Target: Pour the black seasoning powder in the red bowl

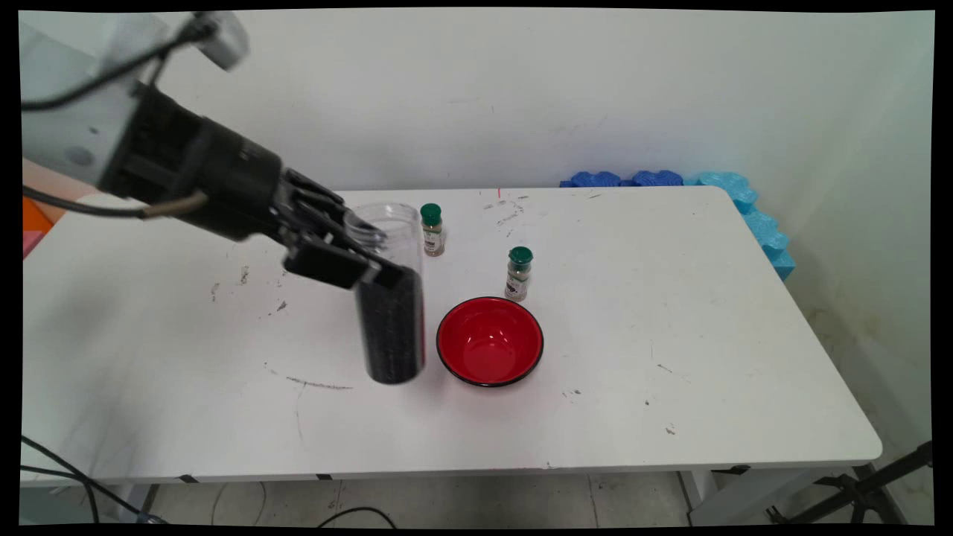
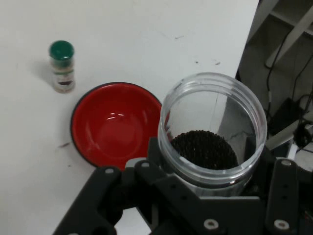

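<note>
A clear open-topped jar (image 1: 391, 298), filled more than halfway with small black grains, is held up above the table. My gripper (image 1: 365, 257) is shut on the jar near its upper part. In the hand view the jar (image 2: 212, 142) sits between the fingers, its open mouth showing the black grains inside. Just right of the jar stands an empty red bowl (image 1: 489, 341) with a black rim, which also shows as the red bowl (image 2: 115, 125) in the hand view.
Two small spice bottles with green caps stand behind: one (image 1: 432, 229) close behind the jar, the other (image 1: 519, 273) just behind the bowl and seen as a bottle (image 2: 62, 66) in the hand view. Blue foam pieces (image 1: 737, 197) lie at the table's far right corner.
</note>
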`<act>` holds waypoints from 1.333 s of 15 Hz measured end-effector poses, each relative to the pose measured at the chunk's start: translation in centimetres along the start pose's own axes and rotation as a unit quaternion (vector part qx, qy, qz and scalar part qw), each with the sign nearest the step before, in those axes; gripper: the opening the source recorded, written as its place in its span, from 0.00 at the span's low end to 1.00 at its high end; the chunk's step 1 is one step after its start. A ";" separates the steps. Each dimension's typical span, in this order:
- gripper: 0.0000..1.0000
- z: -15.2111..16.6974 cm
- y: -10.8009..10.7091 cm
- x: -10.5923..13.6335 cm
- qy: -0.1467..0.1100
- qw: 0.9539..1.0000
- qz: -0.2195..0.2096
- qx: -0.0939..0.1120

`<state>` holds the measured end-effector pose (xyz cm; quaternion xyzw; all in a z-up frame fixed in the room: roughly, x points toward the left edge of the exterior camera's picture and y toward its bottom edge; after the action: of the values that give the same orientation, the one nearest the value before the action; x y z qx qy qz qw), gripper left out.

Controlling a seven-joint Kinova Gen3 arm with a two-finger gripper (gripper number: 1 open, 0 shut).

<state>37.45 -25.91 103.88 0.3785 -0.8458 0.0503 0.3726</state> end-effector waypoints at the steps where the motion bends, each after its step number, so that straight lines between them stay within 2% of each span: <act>1: 0.00 0.5 0.2 0.0 -0.002 1.000 -0.003 -0.001; 9: 0.00 6.7 1.3 -0.8 -0.029 0.999 -0.019 -0.023; 14: 0.00 10.3 0.7 -1.5 -0.045 0.998 -0.031 -0.041; 20: 0.00 12.9 -0.6 -1.6 -0.060 0.995 -0.053 -0.063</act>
<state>30.95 -30.07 93.45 0.4011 -0.8467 -0.0453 0.3465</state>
